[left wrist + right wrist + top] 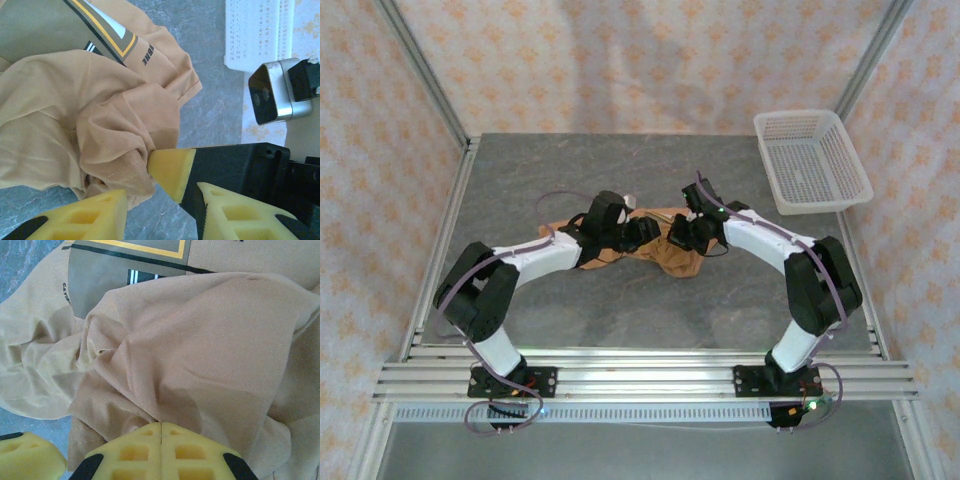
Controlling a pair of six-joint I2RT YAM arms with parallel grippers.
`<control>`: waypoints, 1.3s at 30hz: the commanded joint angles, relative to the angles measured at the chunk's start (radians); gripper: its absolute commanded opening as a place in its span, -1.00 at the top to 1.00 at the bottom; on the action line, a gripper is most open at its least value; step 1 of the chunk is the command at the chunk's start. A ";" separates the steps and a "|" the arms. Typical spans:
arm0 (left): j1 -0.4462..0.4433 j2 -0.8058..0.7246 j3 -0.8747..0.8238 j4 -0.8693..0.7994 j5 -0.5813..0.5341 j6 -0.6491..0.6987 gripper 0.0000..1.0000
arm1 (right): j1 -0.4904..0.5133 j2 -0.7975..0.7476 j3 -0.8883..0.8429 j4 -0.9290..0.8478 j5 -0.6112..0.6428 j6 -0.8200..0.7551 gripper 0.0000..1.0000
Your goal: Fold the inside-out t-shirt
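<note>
At the middle of the grey, stone-veined table (720, 310) lies the inside-out t-shirt (672, 262), a soft tan heap, low and rumpled, with both claws meeting over it. Its knit is fine and matte, thrown into rounded folds and deep creases, and one hemmed edge shows a line of stitching in the left wrist view. A smooth printed panel (125, 270), olive-grey and edged with yellow, black and white bands, lies flat among the folds; the small dark lettering beside it is too cut off to read. The right gripper (161, 432) has its gridded yellow fingers pressed flat together, pinching a gathered tuck of the cloth, and the creases run to its wedge-shaped tip. The left gripper (161, 192) stands with its jaws apart: a hanging fold of the shirt comes down just beside one hollow yellow finger (85, 217), while the other is clear of it. From above, the black wrists cover much of the shirt, so sleeves and neck cannot be made out. A white plastic mesh basket (810, 160), rectangular with flared walls, sits at the far right corner, well apart from the shirt.
</note>
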 commanded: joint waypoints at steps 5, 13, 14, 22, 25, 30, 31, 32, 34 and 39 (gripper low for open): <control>0.000 0.034 0.015 -0.018 -0.007 0.006 0.17 | -0.005 -0.031 0.004 0.004 -0.001 -0.007 1.00; -0.005 0.094 0.058 -0.016 0.001 0.004 0.40 | -0.004 -0.040 0.007 0.001 0.001 -0.005 1.00; -0.003 0.098 0.058 -0.012 0.005 -0.001 0.65 | -0.005 -0.040 0.007 0.001 0.006 -0.006 1.00; 0.035 -0.035 0.232 -0.234 0.037 0.042 1.00 | -0.108 -0.018 0.013 -0.007 0.043 -0.058 1.00; 0.057 -0.105 0.366 -0.377 0.008 0.086 1.00 | -0.183 0.010 0.051 -0.044 0.056 -0.100 1.00; 0.063 -0.082 0.454 -0.384 0.033 0.078 1.00 | -0.221 0.014 0.147 -0.103 0.026 -0.140 1.00; 0.063 -0.061 0.452 -0.370 0.045 0.069 1.00 | -0.220 0.013 0.159 -0.114 0.032 -0.144 1.00; 0.061 -0.037 0.443 -0.345 0.063 0.054 1.00 | -0.221 0.012 0.169 -0.124 0.036 -0.149 1.00; 0.062 0.003 0.429 -0.310 0.079 0.036 1.00 | -0.222 0.007 0.185 -0.150 0.039 -0.153 1.00; 0.061 0.102 0.441 -0.294 0.087 0.015 1.00 | -0.196 -0.080 0.084 -0.024 -0.065 -0.055 0.52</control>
